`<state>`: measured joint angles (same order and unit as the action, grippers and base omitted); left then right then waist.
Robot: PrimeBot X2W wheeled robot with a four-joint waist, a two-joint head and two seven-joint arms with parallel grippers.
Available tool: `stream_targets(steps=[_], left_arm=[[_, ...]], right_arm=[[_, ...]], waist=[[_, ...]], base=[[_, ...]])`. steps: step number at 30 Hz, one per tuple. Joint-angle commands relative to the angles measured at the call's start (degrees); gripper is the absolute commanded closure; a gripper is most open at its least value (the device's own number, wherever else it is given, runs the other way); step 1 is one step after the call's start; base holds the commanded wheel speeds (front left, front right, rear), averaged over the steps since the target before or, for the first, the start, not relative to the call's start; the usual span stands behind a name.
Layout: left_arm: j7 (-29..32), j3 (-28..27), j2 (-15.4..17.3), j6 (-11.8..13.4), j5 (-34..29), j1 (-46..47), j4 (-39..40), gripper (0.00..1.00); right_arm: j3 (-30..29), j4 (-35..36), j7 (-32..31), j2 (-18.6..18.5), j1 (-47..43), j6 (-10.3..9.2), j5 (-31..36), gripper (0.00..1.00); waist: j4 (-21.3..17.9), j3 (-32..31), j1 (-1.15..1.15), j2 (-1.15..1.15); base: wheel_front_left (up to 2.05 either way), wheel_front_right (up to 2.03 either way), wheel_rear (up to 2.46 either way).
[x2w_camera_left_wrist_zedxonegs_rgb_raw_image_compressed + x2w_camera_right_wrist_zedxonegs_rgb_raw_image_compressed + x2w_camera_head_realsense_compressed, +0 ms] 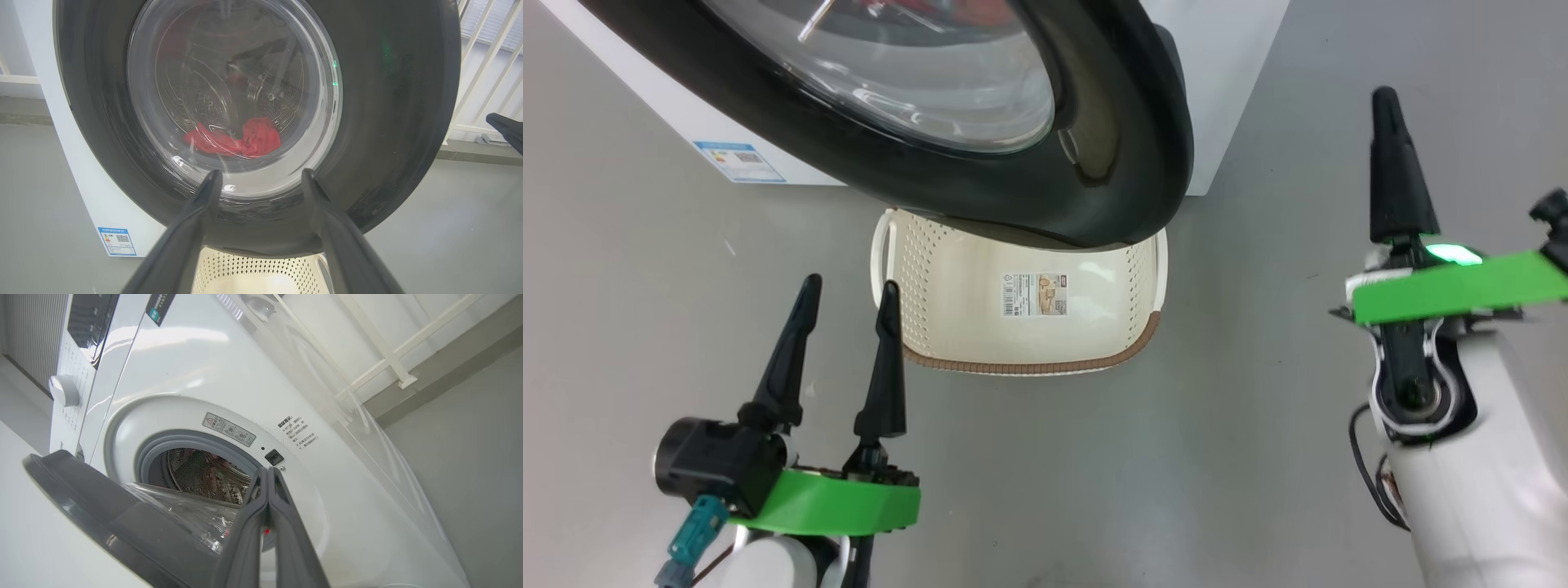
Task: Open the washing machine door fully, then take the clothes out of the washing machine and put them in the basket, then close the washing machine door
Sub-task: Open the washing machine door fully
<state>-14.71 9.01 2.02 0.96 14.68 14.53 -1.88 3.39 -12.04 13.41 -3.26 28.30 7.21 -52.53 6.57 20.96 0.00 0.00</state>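
- While the washing machine door (1013, 204) stands only partly swung out, above the basket (1021, 367) on the floor, opening it fully looks to be the step in hand.
- Red clothes (237, 141) lie in the drum, behind the glass.
- Clenched and empty, the right hand (1385, 102) hovers off the door's free edge, not touching it; the left hand (849, 284) is released, near the basket.
- Next, likely: slip the shut fingers behind that edge and push it wide.

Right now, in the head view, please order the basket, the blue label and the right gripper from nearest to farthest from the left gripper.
1. Basket: just beside the left gripper, to its right.
2. Blue label: ahead and to the left, on the washing machine.
3. Right gripper: far across on the right side, fingers shut.
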Motion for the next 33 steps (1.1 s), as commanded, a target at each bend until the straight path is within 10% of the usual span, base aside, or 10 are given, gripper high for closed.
stream_targets(steps=[1, 12, 33], left_arm=[[-0.3, -1.5, 0.9, -0.3, -0.1, 0.8, 1.2, 0.00], [-0.3, -1.2, 0.9, -0.2, -1.1, 1.1, 1.6, 0.00], [-0.3, -0.6, 1.0, 0.2, -2.4, 1.6, 0.6, 0.00]], right_arm=[[1.7, 0.0, -1.4, 0.4, 2.1, 0.28, -5.2, 1.00], [4.7, -12.8, -18.0, 0.4, 17.3, 0.28, -32.6, 1.00], [9.9, -27.8, -43.5, -1.3, 31.7, 0.28, -44.3, 1.00]], waist=[[0.1, 0.1, 0.00, 0.00], [0.7, 1.3, 0.00, 0.00], [2.8, 2.9, 0.00, 0.00]], base=[[0.00, 0.00, 0.00], [0.00, 0.00, 0.00], [0.00, 0.00, 0.00]])
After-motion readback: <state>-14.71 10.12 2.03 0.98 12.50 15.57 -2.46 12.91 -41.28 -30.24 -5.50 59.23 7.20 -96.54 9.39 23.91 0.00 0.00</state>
